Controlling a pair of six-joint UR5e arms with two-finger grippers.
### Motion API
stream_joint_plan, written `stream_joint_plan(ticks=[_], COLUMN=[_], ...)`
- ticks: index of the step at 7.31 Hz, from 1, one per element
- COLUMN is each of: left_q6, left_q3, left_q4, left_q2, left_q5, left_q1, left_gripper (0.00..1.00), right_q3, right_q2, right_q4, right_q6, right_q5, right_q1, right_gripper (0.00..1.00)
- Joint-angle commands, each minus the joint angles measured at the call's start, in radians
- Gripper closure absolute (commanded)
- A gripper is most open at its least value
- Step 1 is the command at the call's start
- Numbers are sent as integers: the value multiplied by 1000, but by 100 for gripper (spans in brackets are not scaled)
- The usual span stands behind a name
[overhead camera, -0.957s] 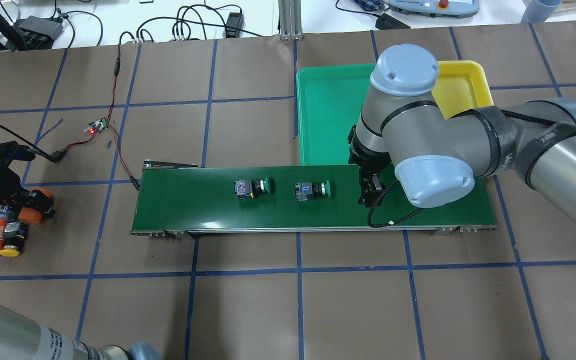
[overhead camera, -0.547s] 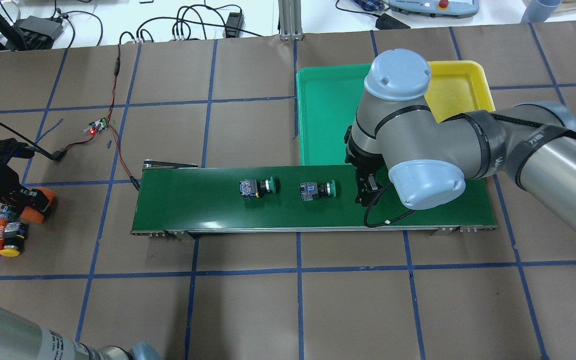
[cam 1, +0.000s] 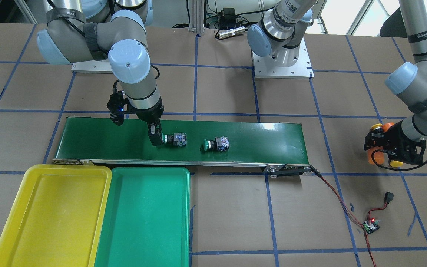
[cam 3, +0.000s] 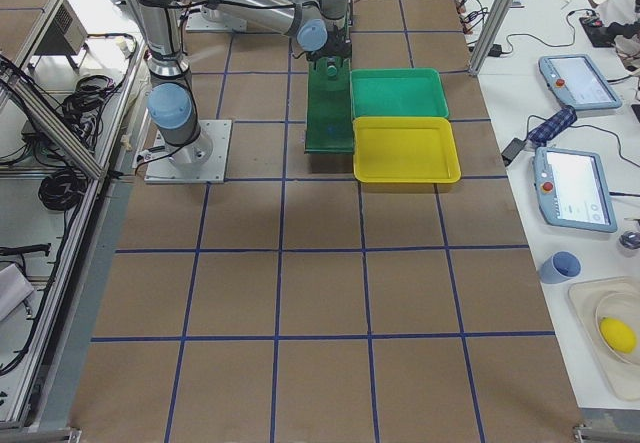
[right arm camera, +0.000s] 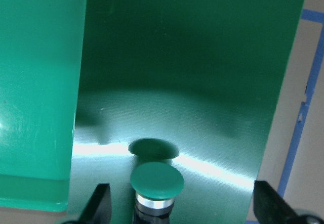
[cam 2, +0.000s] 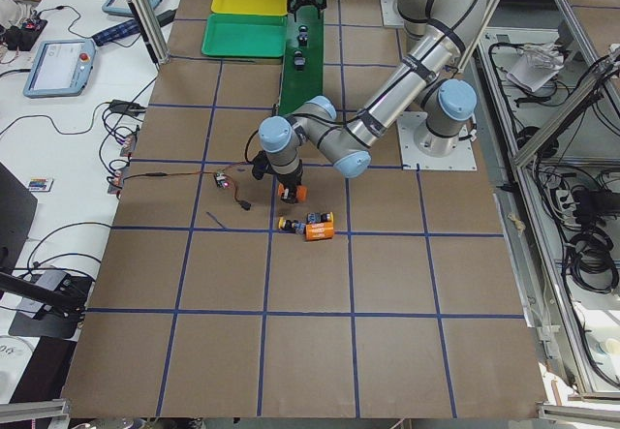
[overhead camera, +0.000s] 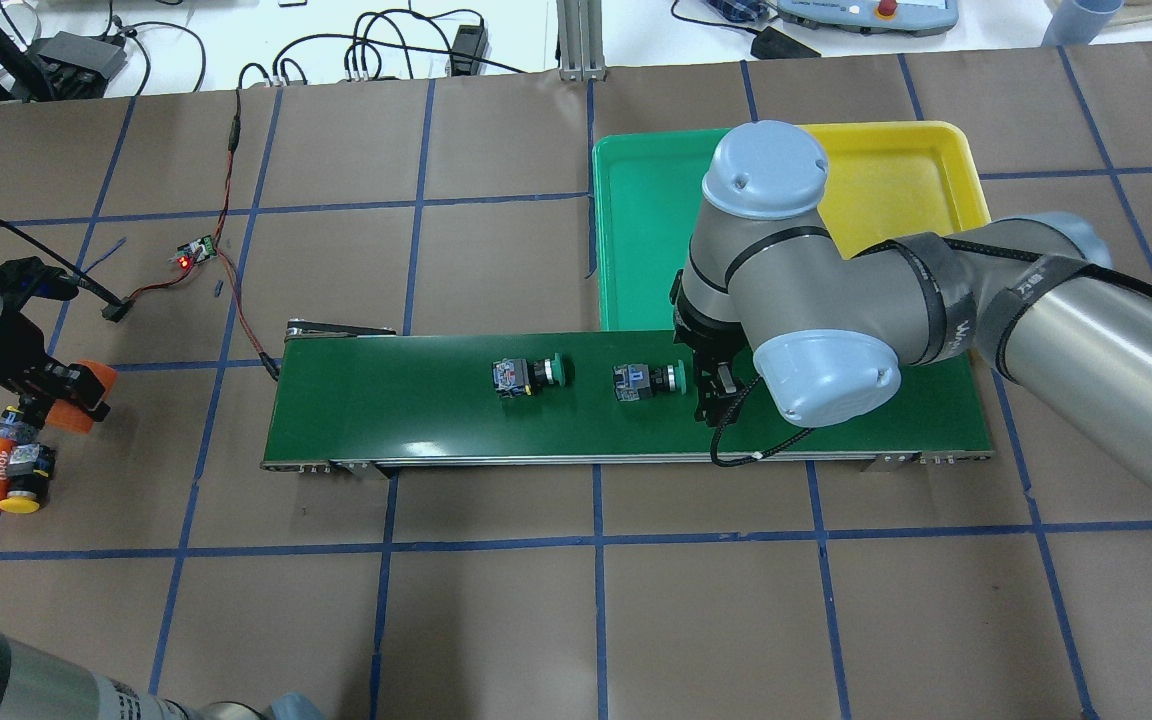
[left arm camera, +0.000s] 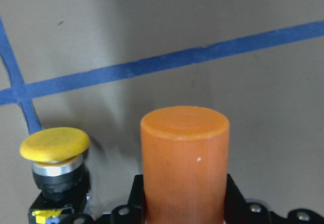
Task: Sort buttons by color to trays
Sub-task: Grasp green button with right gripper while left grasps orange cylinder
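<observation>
Only the right wrist view is showing the right gripper's (right arm camera: 182,206) fingers (right arm camera: 101,206) spreading wide on either side of a green button (right arm camera: 157,180). The left gripper (overhead camera: 56,388) is clamping an orange cylinder (left arm camera: 185,158).

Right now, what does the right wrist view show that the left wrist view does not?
Only right wrist: a green button on the conveyor belt, between the fingers of the open right gripper, with the green tray beside. Only left wrist: an orange cylinder in the left gripper, a yellow button next to it. Both: brown table with blue tape.
</observation>
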Motion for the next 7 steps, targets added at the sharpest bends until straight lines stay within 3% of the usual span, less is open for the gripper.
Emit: stream_joint_plan(ticks=[1, 3, 5, 7], left_q6=[1, -1, 7, 17], left_q3=[0, -1, 2, -3], left_q4=[-4, -10, -111, -138], left_q2=[3, 9, 74, 157], left_q5=[0, -5, -13, -11], left_q1=[-6, -8, -40, -223], left_gripper=[100, 100, 100, 100], right_q3=[0, -6, -3, -1], right_q2=[20, 53, 58, 63], right_q4=[-32, -36, -36, -35], right_q6=[3, 14, 22, 16], right_q5=[3, 3, 1, -8], right_q1=[5, 34, 34, 34], right_gripper=[0, 0, 0, 0])
